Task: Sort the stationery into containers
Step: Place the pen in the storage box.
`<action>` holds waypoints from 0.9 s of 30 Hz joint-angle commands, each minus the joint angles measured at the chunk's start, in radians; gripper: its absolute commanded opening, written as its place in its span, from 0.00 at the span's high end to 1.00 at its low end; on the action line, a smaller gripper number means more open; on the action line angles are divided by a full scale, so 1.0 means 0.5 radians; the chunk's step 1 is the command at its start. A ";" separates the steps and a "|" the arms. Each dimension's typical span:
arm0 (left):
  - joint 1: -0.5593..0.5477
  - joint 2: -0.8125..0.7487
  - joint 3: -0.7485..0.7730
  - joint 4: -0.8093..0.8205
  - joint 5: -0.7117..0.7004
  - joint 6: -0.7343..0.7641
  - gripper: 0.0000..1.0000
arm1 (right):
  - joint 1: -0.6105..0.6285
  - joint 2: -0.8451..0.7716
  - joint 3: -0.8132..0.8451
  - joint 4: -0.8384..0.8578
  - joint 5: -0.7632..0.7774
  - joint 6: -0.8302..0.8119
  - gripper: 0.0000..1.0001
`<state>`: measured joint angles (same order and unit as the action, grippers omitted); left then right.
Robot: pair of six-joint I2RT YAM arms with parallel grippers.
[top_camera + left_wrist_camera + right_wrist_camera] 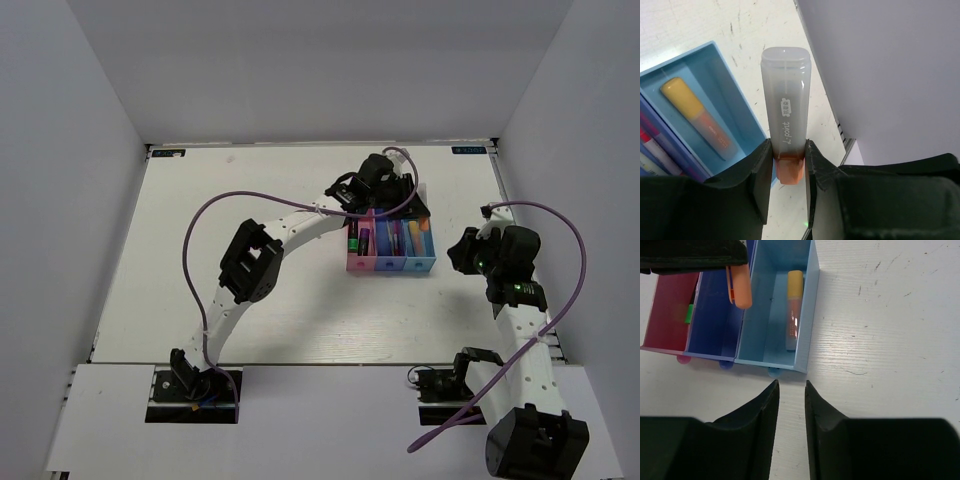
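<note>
My left gripper (pixel 788 155) is shut on an orange highlighter (pixel 786 110) with a clear cap, gripping it where cap meets body. In the top view the left gripper (pixel 385 188) hovers over the far end of the joined bins (pixel 392 265). In the right wrist view the highlighter's orange end (pixel 742 290) hangs over the blue-purple bin (pixel 715 325), next to the cyan bin (pixel 810 315). The cyan bin holds a yellow-capped orange highlighter (pixel 793 310). The pink bin (pixel 665 310) holds a marker with green on it. My right gripper (pixel 790 390) is empty, jaws a narrow gap apart, to the right of the cyan bin.
The blue-purple bin holds several pens in the top view (pixel 388 240). White walls surround the table; the right wall (pixel 890 75) stands close to the left gripper. A purple cable (pixel 200 230) loops over the left arm and another (pixel 570 270) over the right arm.
</note>
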<state>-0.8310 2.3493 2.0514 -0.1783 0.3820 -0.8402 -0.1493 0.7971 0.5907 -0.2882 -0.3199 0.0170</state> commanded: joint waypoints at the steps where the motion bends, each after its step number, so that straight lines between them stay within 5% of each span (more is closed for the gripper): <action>1: -0.010 -0.087 -0.028 0.114 0.012 -0.031 0.77 | -0.008 -0.026 0.015 0.043 -0.001 -0.003 0.68; 3: -0.013 -0.069 -0.050 0.102 -0.006 -0.041 0.67 | -0.011 -0.036 0.012 0.049 -0.005 -0.003 0.62; 9: -0.016 -0.014 -0.035 0.004 -0.043 -0.038 0.59 | -0.011 -0.033 0.012 0.043 -0.001 0.000 0.47; 16: -0.016 -0.014 -0.047 -0.070 -0.071 -0.004 0.44 | -0.020 -0.026 0.015 0.043 -0.011 0.009 0.39; 21: -0.016 -0.020 -0.047 -0.107 -0.077 -0.001 0.43 | -0.030 -0.029 0.015 0.040 -0.014 0.012 0.39; 24: -0.013 -0.051 -0.065 -0.107 -0.074 0.008 0.54 | -0.039 -0.029 0.006 0.043 -0.014 0.012 0.38; 27: -0.007 -0.118 -0.071 -0.116 -0.062 0.030 0.89 | -0.051 -0.039 0.009 0.040 -0.029 0.021 0.40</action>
<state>-0.8333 2.3501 2.0300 -0.2264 0.3470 -0.8482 -0.1646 0.7933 0.5907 -0.2882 -0.3206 0.0204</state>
